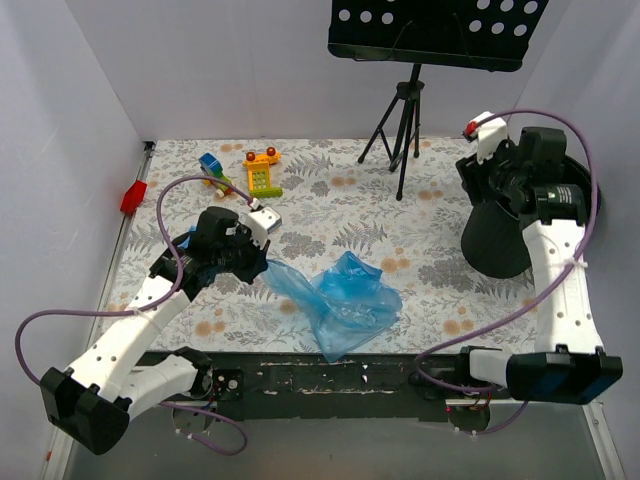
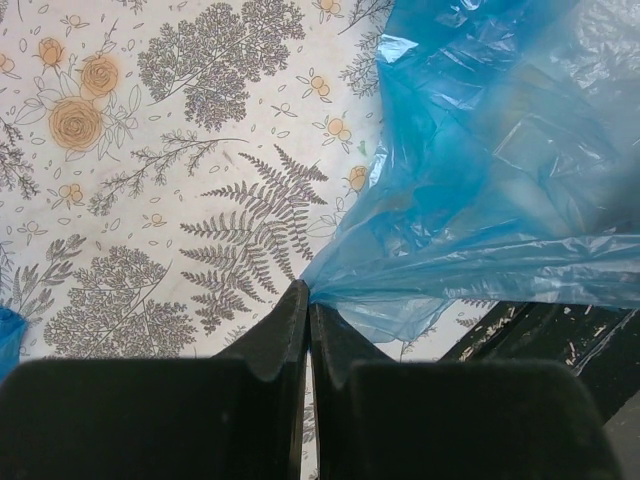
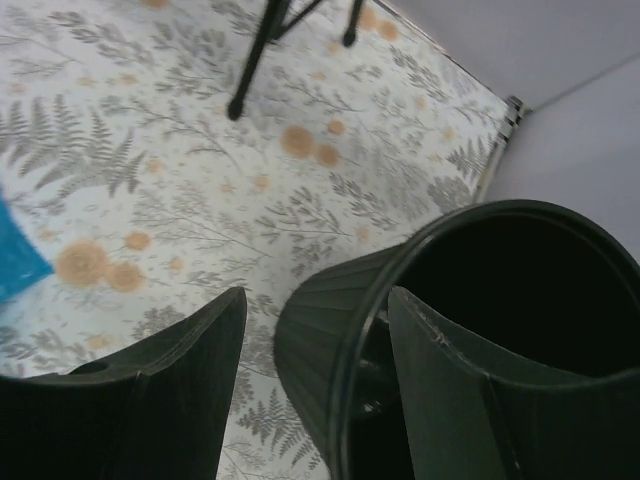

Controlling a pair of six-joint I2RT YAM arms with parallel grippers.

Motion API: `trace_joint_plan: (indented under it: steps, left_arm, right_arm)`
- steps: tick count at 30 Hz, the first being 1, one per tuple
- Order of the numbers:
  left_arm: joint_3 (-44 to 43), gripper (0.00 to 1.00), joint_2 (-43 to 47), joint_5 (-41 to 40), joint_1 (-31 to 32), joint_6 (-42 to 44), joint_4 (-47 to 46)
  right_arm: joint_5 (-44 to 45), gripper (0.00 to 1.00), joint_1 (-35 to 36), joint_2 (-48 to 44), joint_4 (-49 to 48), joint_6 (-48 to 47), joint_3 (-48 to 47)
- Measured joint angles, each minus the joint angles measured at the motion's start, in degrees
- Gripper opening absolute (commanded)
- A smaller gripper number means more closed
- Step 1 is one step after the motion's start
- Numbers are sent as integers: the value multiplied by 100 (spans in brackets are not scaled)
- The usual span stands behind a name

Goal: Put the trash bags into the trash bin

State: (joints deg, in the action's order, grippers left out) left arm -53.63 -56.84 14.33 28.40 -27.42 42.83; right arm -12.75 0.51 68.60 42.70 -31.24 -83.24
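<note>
L gripper (image 2: 307,290) is clenched: both fingers meet w/ no gap and pinch a gathered corner of the trash bag (image 2: 480,150), film fanning out from the tips up and to the right. R gripper (image 3: 315,295) stands well apart, nothing held; its fingers straddle the rim of the trash bin (image 3: 330,340), one outside the wall over the cloth, the other over the dark mouth. Can't tell whether either finger touches the rim. From the top cam the bag (image 1: 345,295) lies as a loose crumpled blue sheet on the table (image 1: 330,190) near the front edge, approx mid-table, betw. the two arms, well apart from the bin (image 1: 495,240), which sits at the right side. Hidden/unclear: R arm covers most of the bin's rim in the top view, so R fingers aren't visible there; bin interior is black, contents can't be made out; bin base is cut off in the R wrist view. A small blue sliver (image 2: 5,335) at the left edge of the L wrist view is too cropped to say if it's the same bag. Music stand (image 1: 440,30) top is cut off by the frame. Count: 1 bag clearly seen, 1 bin, 1 music stand, 2 toy block clusters (image 1: 262,172) at the back left, 1 red item (image 1: 133,195) on the left wall.
</note>
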Motion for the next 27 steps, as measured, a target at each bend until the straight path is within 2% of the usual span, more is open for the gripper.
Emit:
trace_joint_plan:
  steps: [4,6,10,12,13,15,19,24,25,27]
  left_arm:
    - [-9,0,17,39,0,-92,-4]
    - [-11,0,31,50,0,-120,-4]
    - [-98,0,44,44,-9,-138,7]
    - [-203,0,44,4,-33,-116,9]
    - [-273,0,44,-22,-63,-98,11]
    - [-439,0,48,-94,-146,-42,15]
    - [-1014,0,55,-282,-535,85,-50]
    - [-1836,0,52,-402,-1283,31,-201]
    - [-2087,0,31,-415,-1475,-28,-212]
    - [-2511,0,-31,-433,-1733,-142,-238]
  right_arm:
    - [345,67,-378,533,-4,-46,-269]
    - [481,62,-522,785,151,-61,-319]
    - [485,20,-682,1447,756,0,-540]
    - [420,5,-688,1615,975,28,-560]
    - [376,1,-688,1628,1060,94,-595]
    - [79,1,-684,1587,1143,-138,-636]
    - [-203,1,-221,1419,1495,-179,-737]
    - [-691,1,1130,1016,1849,-151,-699]
    - [-813,1,1665,911,1858,-133,-647]
    - [-990,1,2229,758,1834,-101,-529]
